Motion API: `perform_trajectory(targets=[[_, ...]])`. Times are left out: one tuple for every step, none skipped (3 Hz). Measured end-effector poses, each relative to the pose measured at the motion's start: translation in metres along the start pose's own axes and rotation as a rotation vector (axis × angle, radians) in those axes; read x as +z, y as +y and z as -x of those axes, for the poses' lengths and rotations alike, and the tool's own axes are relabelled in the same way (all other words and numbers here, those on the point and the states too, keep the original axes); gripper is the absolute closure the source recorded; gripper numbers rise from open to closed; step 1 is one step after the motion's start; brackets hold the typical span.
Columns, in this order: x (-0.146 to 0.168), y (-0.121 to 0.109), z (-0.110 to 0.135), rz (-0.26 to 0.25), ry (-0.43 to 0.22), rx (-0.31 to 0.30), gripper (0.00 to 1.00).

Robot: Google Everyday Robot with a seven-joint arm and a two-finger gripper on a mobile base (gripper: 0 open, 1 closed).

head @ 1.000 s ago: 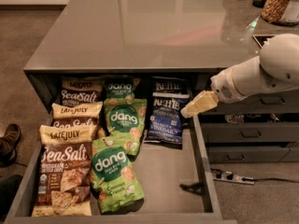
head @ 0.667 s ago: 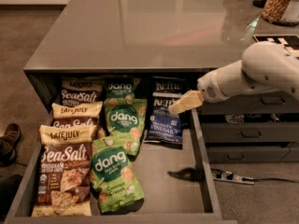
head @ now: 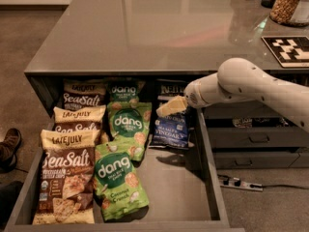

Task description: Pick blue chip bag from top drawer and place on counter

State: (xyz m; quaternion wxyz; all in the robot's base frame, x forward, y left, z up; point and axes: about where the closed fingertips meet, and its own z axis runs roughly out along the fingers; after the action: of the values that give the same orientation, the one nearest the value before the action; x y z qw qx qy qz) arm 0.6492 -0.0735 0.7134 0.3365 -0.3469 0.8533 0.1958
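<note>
The blue chip bag (head: pixel 170 131) stands leaning at the back right of the open top drawer (head: pixel 179 190), its pale label facing forward. A twin navy bag (head: pixel 172 88) shows only its top edge behind it. My gripper (head: pixel 170 107), cream-coloured at the end of the white arm (head: pixel 241 83), hangs just above the upper edge of the blue chip bag and covers part of it. It holds nothing that I can see. The glossy grey counter (head: pixel 145 28) spans the top of the view above the drawer.
Green dang bags (head: pixel 126 122) and brown Late July Sea Salt bags (head: pixel 67 178) fill the drawer's left and middle. Narrower grey drawers (head: pixel 256 139) sit to the right. A jar (head: pixel 288 4) and a black-and-white marker (head: pixel 288 48) are on the counter. A power strip (head: pixel 239 183) and a shoe (head: pixel 8 146) are on the floor.
The arm has swung left and down from the drawer's right wall, so the gripper now hangs over the top of the blue chip bag. The bags have not moved.
</note>
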Motion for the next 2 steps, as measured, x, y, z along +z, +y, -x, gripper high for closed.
perform_trajectory(targets=[[0.0,0.0,0.0,0.0,0.0,0.0,0.0],[0.024,0.006,-0.01,-0.011,0.056,0.004,0.0]])
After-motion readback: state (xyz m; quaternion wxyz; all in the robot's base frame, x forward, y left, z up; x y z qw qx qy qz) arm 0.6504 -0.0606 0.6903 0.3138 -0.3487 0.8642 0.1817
